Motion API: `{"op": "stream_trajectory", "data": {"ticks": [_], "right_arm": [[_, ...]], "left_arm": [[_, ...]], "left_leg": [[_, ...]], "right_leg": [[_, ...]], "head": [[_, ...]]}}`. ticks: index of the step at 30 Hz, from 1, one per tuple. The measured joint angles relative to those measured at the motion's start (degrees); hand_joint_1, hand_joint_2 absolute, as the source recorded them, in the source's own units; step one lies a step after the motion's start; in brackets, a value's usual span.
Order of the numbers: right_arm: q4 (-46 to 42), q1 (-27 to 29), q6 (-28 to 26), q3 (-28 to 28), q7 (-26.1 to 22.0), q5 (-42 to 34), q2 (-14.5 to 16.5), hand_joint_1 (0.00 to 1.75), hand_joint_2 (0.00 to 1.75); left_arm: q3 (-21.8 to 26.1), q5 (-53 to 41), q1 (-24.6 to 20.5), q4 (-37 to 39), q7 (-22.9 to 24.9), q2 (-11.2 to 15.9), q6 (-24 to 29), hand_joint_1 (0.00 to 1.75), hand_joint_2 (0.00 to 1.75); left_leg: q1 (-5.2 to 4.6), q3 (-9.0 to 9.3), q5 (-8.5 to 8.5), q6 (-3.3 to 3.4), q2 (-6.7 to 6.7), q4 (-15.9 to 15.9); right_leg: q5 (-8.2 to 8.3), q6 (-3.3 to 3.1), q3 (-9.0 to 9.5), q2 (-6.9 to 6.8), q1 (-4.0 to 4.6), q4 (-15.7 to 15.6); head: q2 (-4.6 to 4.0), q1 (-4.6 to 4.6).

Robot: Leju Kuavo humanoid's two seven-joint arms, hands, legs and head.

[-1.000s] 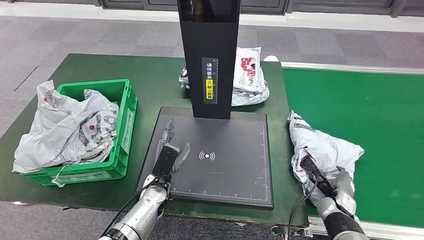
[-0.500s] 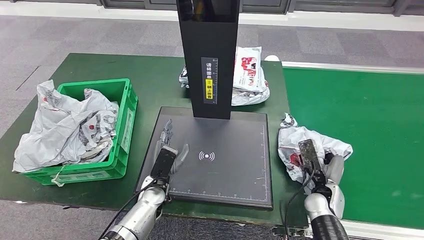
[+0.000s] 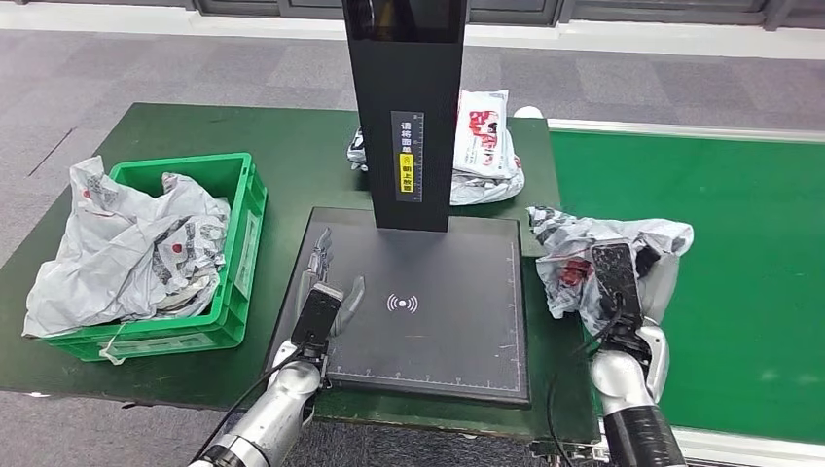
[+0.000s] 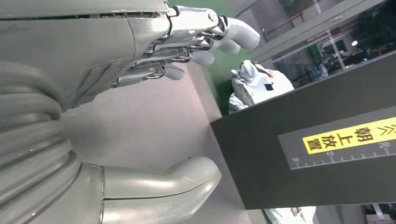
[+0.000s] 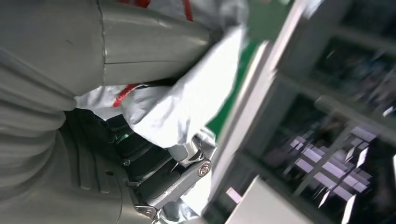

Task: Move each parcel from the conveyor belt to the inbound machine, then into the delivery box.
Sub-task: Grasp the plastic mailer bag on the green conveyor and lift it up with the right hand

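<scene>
A grey floor runs across the top of the head view, with a green table (image 3: 292, 156) at centre left and the green belt (image 3: 739, 253) at right. The scanner (image 3: 428, 311), a black plate with a post rising from it, sits mid-frame. At lower right the right hand (image 3: 623, 292) grips a crumpled grey parcel (image 3: 584, 258), which hangs over the table edge between belt and scanner, just beside the plate but not yet on it. At lower centre the left hand (image 3: 326, 292) rests on the plate's left edge, fingers spread and holding nothing. At left the green box (image 3: 243, 243) already holds several grey bags (image 3: 126, 253); more bags (image 3: 486, 146) lie behind the post at upper centre. In the left wrist view that hand fills the left side, thumb and fingers (image 4: 205, 32) wide apart over the grey plate, the post with its yellow label at right. In the right wrist view the thumb and dark fingers (image 5: 154, 172) clamp folds of the parcel at centre, against a blurred background. By this showing, some parcels look delivered; this one still needs scanning and boxing.
</scene>
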Motion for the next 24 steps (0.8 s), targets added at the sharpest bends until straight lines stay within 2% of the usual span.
{"op": "stream_trajectory", "data": {"ticks": [5,12,16,24], "right_arm": [[0.3,-4.1,4.3,7.9,0.3,-3.5,1.9,1.75,1.75],[6.5,-11.9,11.9,18.3,-0.5,-14.3,4.4,1.75,1.75],[8.5,-12.6,13.6,21.5,-2.0,-17.8,5.0,1.75,1.75],[10.5,-13.4,14.8,27.3,-2.2,-18.2,5.6,1.75,1.75]], "left_arm": [[-0.1,0.0,-1.9,1.2,-0.1,-0.7,0.9,0.0,1.75],[-1.2,1.0,-4.0,2.9,-0.3,-1.3,0.9,0.0,1.75],[-1.6,1.9,-5.0,4.1,-0.8,-1.4,0.8,0.0,1.75],[-2.4,3.0,-6.0,6.0,-1.3,-1.4,0.8,0.0,1.75]], "left_leg": [[0.01,-0.03,0.07,-0.09,0.03,0.0],[0.04,-0.08,0.15,-0.13,-0.02,0.0],[0.03,-0.13,0.15,-0.12,-0.03,0.0],[0.02,-0.16,0.14,-0.11,-0.03,0.0]], "right_leg": [[0.04,-0.05,-0.07,0.05,0.07,0.0],[0.05,-0.08,-0.12,0.01,0.11,0.1],[0.05,-0.08,-0.16,0.01,0.08,0.1],[0.05,-0.08,-0.21,0.02,0.08,0.1]], "head": [[0.0,-0.02],[0.0,-0.02],[0.0,-0.02],[0.0,-0.02]]}}
